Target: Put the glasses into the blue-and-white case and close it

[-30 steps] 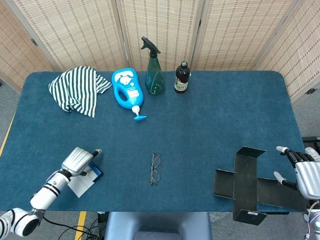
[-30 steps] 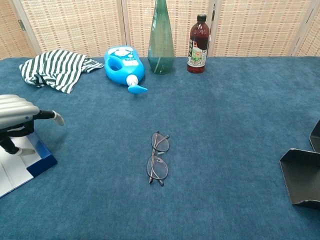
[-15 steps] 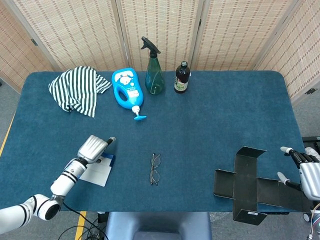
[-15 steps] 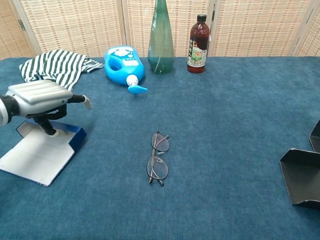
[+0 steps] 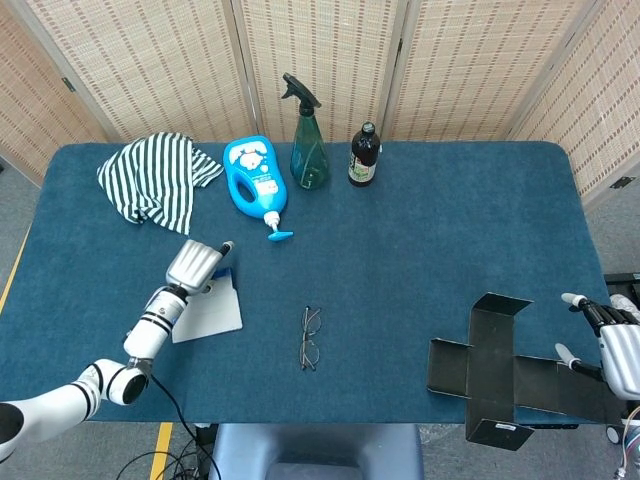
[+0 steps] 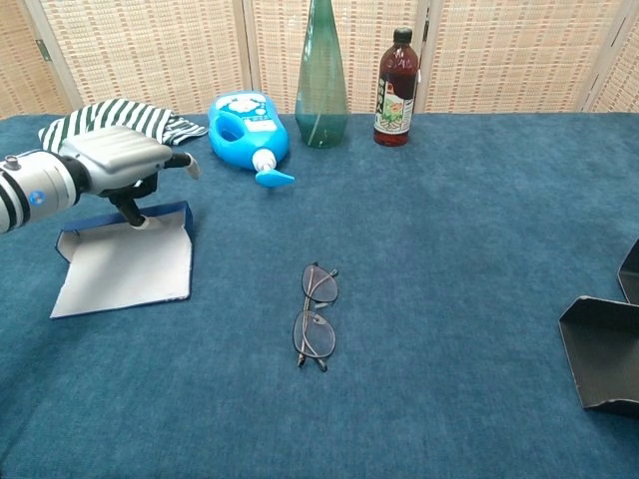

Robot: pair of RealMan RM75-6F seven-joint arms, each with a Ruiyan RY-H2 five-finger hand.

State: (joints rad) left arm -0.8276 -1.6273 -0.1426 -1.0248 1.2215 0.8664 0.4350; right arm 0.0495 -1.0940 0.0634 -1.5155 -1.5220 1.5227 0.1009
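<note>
Silver fingers (image 6: 125,152) on blue-and-white case (image 6: 125,269)

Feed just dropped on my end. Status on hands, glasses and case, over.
Left hand holds blue-and-white case, open flat. Right hand open at table's right edge. Glasses lie untouched mid-table, path clear.

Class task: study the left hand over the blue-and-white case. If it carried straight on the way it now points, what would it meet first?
Probably the blue detergent bottle: the left hand points up-table toward it, with bare cloth between. Depth is unclear.
</note>
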